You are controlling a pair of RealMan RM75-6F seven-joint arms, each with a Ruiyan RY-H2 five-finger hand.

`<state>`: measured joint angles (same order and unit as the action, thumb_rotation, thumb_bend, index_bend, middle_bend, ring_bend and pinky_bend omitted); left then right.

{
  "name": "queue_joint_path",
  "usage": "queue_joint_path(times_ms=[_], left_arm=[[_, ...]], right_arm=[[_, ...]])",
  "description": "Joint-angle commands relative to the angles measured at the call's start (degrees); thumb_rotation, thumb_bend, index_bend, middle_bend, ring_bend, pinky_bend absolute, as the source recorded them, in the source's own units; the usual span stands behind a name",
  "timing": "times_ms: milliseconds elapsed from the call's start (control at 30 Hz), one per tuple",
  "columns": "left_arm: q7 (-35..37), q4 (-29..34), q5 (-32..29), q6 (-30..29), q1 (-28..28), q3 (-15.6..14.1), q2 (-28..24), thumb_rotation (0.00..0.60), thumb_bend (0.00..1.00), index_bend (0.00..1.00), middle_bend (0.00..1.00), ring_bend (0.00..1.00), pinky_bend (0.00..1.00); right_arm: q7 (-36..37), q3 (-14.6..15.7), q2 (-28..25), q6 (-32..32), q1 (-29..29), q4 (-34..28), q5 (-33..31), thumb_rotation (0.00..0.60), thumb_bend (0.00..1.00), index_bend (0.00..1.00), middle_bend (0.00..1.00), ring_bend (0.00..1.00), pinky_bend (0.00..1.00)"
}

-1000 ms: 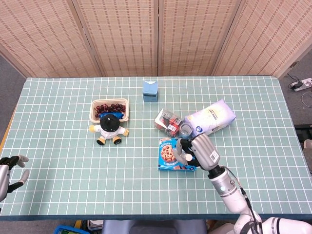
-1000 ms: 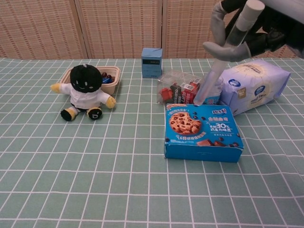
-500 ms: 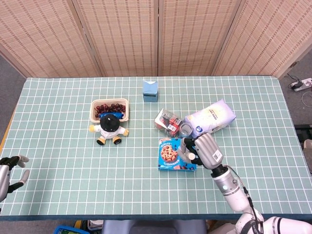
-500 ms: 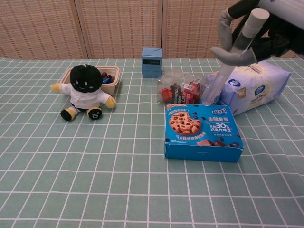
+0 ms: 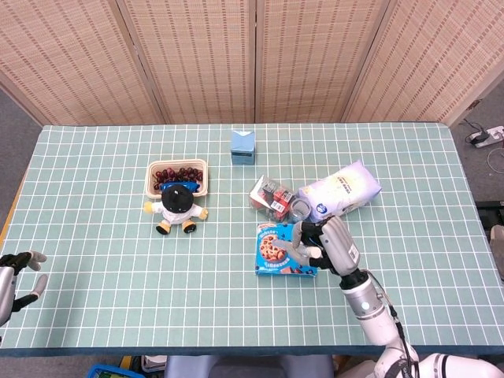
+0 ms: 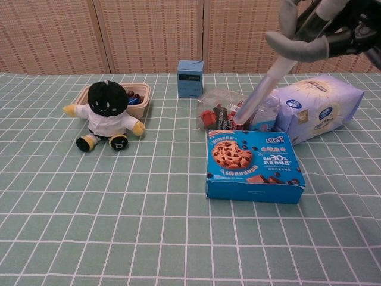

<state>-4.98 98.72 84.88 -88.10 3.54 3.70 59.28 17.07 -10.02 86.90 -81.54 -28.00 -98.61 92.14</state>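
Right hand (image 5: 329,239) aloft, fingers closed around a clear tube; left hand (image 5: 17,272) low, fingers apart.

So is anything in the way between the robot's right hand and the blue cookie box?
Nothing visible is. The right hand hangs just over the right end of the blue cookie box, fingers closed around a clear tube pointing down toward it, with only open air between.
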Motion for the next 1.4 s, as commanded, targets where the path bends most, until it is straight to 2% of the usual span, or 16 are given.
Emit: queue_joint_path(times_ms=[33, 133, 267, 367, 467, 633, 867, 1400], left_arm=[[0.03, 0.02, 0.02, -0.07, -0.02, 0.02, -0.02, 0.600, 0.34, 0.51, 0.52, 0.44, 0.51], [-0.06, 0.05, 0.05, -0.06, -0.02, 0.01, -0.03, 0.600, 0.34, 0.51, 0.52, 0.44, 0.51], [-0.40, 0.01, 0.09, 0.07, 0.04, -0.05, 0.08, 0.600, 0.34, 0.51, 0.52, 0.44, 0.51], [-0.43, 0.04, 0.04, 0.11, 0.04, -0.06, 0.12, 0.600, 0.34, 0.51, 0.52, 0.44, 0.51], [-0.33, -0.01, -0.11, 0.12, 0.04, 0.01, 0.13, 0.600, 0.34, 0.51, 0.52, 0.44, 0.51], [-0.17, -0.15, -0.27, 0.37, 0.14, 0.04, 0.11, 0.600, 0.34, 0.51, 0.52, 0.44, 0.51], [0.01, -0.15, -0.48, 0.28, 0.10, 0.17, 0.13, 0.600, 0.34, 0.51, 0.52, 0.44, 0.51], [-0.40, -0.01, -0.29, -0.01, 0.03, 0.17, 0.19, 0.600, 0.34, 0.51, 0.52, 0.44, 0.51]], right_arm=[[3.94, -0.36, 0.91, -1.80, 0.58, 0.06, 0.38, 0.600, 0.69, 0.82, 1.00, 1.00, 1.00], [-3.50, 0.17, -0.33, 0.30, 0.66, 0.87, -1.03, 0.600, 0.69, 0.82, 1.00, 1.00, 1.00], [-21.09, 0.04, 0.10, 0.52, 0.76, 3.35, -1.41, 0.600, 0.69, 0.82, 1.00, 1.00, 1.00], [-26.49, -0.01, 2.01, -0.22, 0.81, 4.92, -1.14, 0.600, 0.69, 0.82, 1.00, 1.00, 1.00], [-24.66, -0.03, 2.58, 0.61, 0.71, 4.20, -2.15, 0.600, 0.69, 0.82, 1.00, 1.00, 1.00], [-15.27, -0.29, 1.21, 3.72, 0.31, -0.19, -4.64, 0.600, 0.69, 0.82, 1.00, 1.00, 1.00], [-6.07, -2.66, 0.73, 4.14, 0.19, -3.22, -7.02, 0.600, 0.70, 0.82, 1.00, 1.00, 1.00], [-6.43, -9.26, 1.46, 1.49, -0.86, -0.89, -10.69, 0.600, 0.70, 0.82, 1.00, 1.00, 1.00]])
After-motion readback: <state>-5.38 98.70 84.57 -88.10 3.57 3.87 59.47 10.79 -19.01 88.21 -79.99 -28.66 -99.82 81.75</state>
